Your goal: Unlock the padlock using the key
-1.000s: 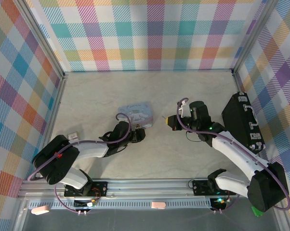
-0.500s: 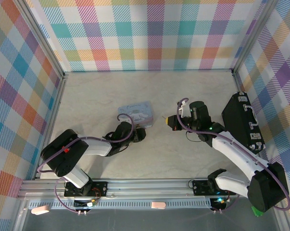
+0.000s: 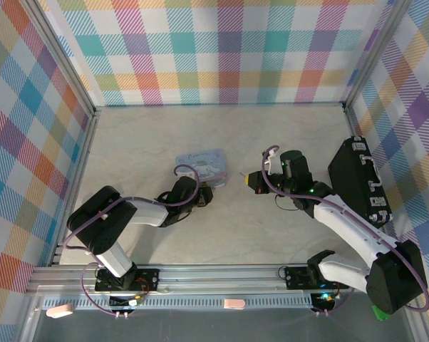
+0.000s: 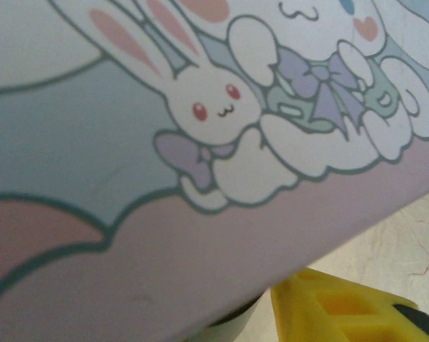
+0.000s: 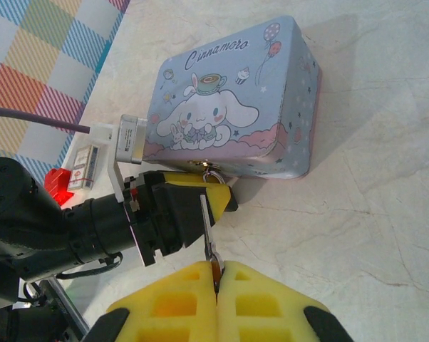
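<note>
Silvery at its shackle and dark below, the padlock [image 5: 213, 176] hangs at the middle of the front edge of the tin box [image 5: 232, 114], as the right wrist view shows; only the small ring of the shackle is plain, and its body sits tucked in among the yellow fingertips of the left gripper [image 5: 213, 192]. Whether those fingers are pressed onto the padlock or merely lie around it I cannot tell. Just below it, the key [image 5: 207, 228] stands as a thin dark sliver, its tip up near the padlock but not clearly touching it, and its bow pinched between the two yellow pads of the right gripper [image 5: 216, 276], which meet tight on it. The tin box is pale blue with a pink lower band, printed with a white long-eared cartoon figure, a small rabbit and the lettering "Cinnamoro". In the left wrist view, the box's printed side [image 4: 200, 142] looms close and blurred, with one of the yellow fingers [image 4: 343, 313] just under its lower edge. From above, the tin box [image 3: 204, 162] lies near the middle of the pale marbled table [image 3: 293, 128], the left gripper [image 3: 202, 194] at its near edge and the right gripper [image 3: 249, 179] just beside its right end. A black case [image 3: 359, 178] lies well apart along the right plaid wall [image 3: 414, 92].
</note>
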Controlling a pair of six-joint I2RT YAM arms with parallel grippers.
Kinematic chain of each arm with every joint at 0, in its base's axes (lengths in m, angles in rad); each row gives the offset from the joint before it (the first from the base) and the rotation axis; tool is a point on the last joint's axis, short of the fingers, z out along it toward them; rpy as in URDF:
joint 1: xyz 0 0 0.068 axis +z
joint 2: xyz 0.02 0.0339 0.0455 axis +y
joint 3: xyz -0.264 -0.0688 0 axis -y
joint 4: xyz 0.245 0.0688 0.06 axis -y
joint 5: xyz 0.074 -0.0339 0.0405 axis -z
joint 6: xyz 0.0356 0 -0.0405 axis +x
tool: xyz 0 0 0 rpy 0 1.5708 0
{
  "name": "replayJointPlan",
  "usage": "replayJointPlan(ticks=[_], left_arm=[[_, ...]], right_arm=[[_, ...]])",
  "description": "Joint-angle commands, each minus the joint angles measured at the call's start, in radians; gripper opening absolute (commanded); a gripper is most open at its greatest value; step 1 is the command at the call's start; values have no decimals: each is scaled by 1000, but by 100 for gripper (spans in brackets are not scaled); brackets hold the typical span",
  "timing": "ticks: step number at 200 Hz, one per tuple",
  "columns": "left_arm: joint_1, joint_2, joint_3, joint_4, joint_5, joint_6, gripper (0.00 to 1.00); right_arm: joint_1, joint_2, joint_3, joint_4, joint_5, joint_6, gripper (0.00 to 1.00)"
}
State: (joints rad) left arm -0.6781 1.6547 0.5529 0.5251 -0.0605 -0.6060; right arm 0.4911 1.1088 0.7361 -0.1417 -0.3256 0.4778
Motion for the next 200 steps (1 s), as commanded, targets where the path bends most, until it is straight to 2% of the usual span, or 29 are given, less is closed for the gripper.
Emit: replayJointPlan(ticks=[1, 77, 152, 200], left_arm=[[6, 43, 28, 15, 36, 15, 41], [6, 14, 25, -13, 43, 20, 27], [5, -27, 27, -35, 69, -6, 21], [5, -51, 103, -174, 101, -75, 13]], right_arm=[[3, -5, -6, 27, -21, 11, 0], [3, 7, 5, 22, -25, 16, 0], [3, 16, -14, 35, -25, 58, 0], [3, 38, -61, 93, -51, 176, 0]])
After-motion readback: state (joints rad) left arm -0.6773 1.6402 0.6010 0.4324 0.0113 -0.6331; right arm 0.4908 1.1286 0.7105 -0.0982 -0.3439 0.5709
